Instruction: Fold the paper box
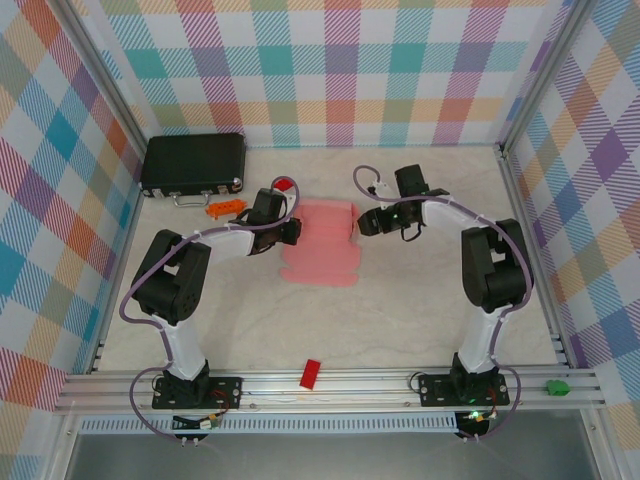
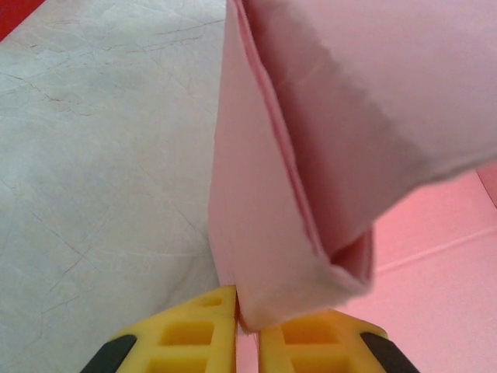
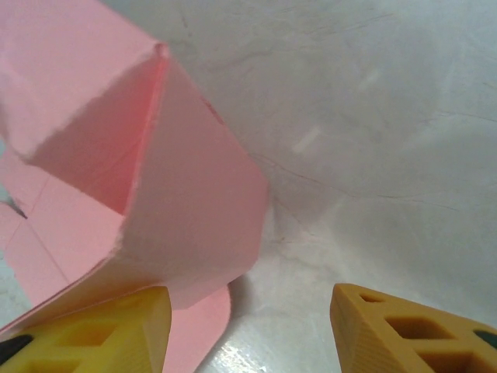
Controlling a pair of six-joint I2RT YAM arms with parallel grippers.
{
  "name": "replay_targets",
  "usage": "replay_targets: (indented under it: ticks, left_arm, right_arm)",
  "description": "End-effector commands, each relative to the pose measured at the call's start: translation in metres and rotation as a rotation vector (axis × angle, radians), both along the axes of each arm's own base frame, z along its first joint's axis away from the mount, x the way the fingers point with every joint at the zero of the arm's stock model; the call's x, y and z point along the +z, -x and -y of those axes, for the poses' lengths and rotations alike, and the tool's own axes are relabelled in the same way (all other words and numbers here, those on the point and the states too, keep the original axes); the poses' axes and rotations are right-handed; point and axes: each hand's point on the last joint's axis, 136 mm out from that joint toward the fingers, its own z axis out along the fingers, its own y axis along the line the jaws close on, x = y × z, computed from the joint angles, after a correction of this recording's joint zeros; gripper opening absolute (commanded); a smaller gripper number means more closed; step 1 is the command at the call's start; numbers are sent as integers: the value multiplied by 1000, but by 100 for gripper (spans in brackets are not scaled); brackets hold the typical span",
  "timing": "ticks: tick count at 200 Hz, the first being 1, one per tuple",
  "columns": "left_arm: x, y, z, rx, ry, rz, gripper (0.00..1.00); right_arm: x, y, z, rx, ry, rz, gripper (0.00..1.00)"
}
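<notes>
Half folded at best, I judge: the light-pink thin-card paper box (image 1: 322, 243) at frame centre has raised walls, its lower tabs lying flat. The left gripper (image 2: 247, 315) pinches one wall; the right gripper (image 3: 250, 307) gapes, released, alongside.

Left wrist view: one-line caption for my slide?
Left gripper pinches an upright folded wall of the paper box, white table to its left.

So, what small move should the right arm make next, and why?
Probably close the right gripper on the raised flap of the paper box. Its jaws stand wide apart, the flap against one finger, while the left gripper pinches the opposite wall, so the box looks steadied.
</notes>
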Motion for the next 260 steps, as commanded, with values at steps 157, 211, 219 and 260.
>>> replay_targets:
  ticks: [157, 211, 219, 260]
  left_arm:
    - [2, 0, 13, -49, 6, 6, 13]
    - [3, 0, 15, -59, 14, 4, 13]
    - [3, 0, 15, -59, 14, 5, 13]
    - [4, 2, 17, -69, 23, 0, 13]
  right_arm:
    - [-10, -33, -54, -70, 23, 189, 56]
    - [-18, -48, -57, -148, 67, 246, 51]
    - [-18, -50, -58, -154, 70, 249, 49]
    - [-20, -55, -59, -188, 111, 265, 39]
